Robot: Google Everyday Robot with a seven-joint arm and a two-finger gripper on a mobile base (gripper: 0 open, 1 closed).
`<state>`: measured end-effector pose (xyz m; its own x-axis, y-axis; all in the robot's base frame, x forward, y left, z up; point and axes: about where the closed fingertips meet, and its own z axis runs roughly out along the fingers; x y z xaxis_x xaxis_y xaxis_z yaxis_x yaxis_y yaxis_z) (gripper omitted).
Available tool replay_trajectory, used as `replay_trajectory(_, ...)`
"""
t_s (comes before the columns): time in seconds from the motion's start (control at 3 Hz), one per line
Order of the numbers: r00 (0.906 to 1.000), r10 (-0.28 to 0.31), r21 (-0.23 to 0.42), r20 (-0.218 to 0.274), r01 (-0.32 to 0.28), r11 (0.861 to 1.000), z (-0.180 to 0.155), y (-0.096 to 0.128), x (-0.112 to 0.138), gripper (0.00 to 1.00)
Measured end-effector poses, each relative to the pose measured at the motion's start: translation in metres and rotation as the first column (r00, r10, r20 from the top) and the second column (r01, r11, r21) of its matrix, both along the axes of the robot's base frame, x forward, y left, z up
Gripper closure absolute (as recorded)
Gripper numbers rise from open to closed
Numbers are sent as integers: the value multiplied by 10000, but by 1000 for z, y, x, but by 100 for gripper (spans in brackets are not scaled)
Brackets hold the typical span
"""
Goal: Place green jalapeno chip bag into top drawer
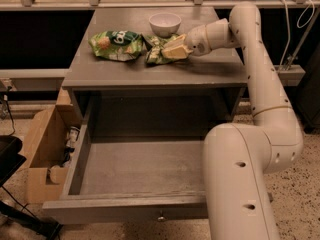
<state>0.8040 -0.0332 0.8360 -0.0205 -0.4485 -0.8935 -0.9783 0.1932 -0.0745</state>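
Note:
The green jalapeno chip bag (154, 50) lies crumpled on the grey cabinet top, just in front of a white bowl. My gripper (174, 48) is at the bag's right end, touching or overlapping it, with the arm reaching in from the right. The top drawer (75, 156) stands pulled out wide below the cabinet top, its inside bare. A small metal knob (161, 217) shows on its front panel. My arm's lower segment covers the drawer's right part.
A second green bag with a dark logo (116, 45) lies left of the jalapeno bag. The white bowl (165, 23) stands at the back of the cabinet top (150, 74). An open cardboard box (42, 156) sits on the floor to the drawer's left.

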Motion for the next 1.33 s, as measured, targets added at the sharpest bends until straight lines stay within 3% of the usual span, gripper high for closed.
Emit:
replay_trajectory(0.67, 10000, 1, 0, 0, -1, 10000, 0, 0, 0, 12)
replay_trajectory(1.0, 10000, 29, 8, -26, -29, 10000, -2, 3, 1, 0)
replay_trajectory(1.33, 10000, -33, -90, 14, 33, 10000, 2, 2, 1, 0)
